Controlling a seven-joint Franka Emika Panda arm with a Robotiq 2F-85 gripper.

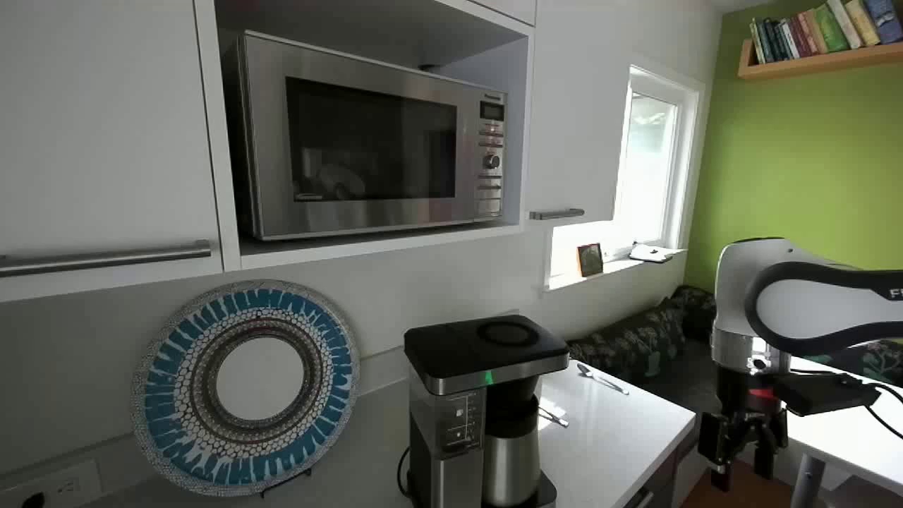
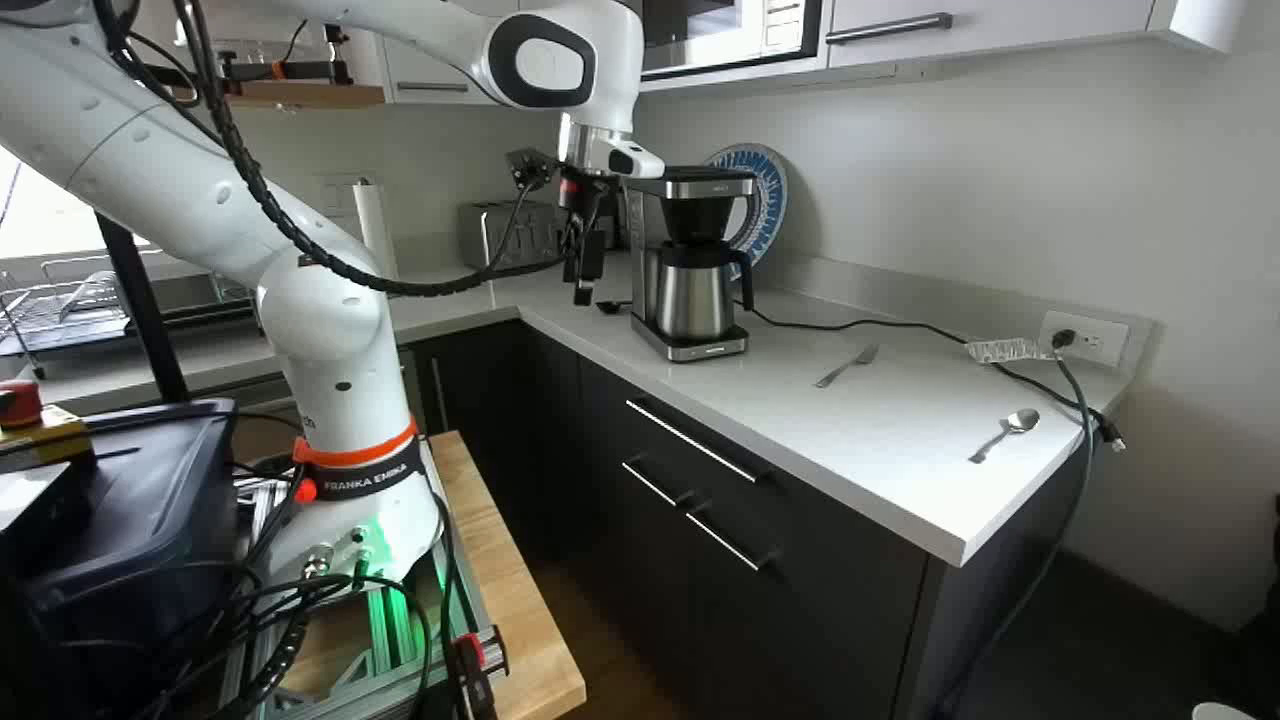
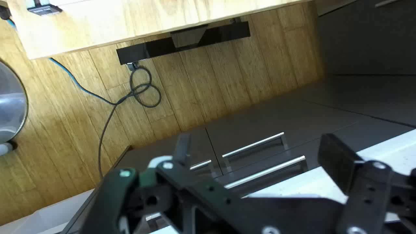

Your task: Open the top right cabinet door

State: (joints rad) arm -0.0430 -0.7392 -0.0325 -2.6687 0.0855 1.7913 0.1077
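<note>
While the top right cabinet door (image 1: 575, 127) sits closed just beside the microwave (image 1: 374, 141), its short silver handle (image 1: 557, 214) near the bottom edge, the coffee maker (image 1: 465, 409) stands on the counter (image 1: 607, 430) below; well apart from the door, the gripper (image 1: 742, 467) points down, fingers (image 3: 338, 162) spread wide.

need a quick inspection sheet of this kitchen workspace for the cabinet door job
Surface: white countertop, brightly lit; spills: nothing seen.
Job's things: top right cabinet door, shut; silver handle near its bottom edge.
Clutter: coffee maker, fork and spoon on the countertop.
Pincer: open; held object: nothing seen.
Cables: black cord on the countertop; looped cable on the wooden floor.
Surroundings: microwave beside the door; window beyond.
</note>
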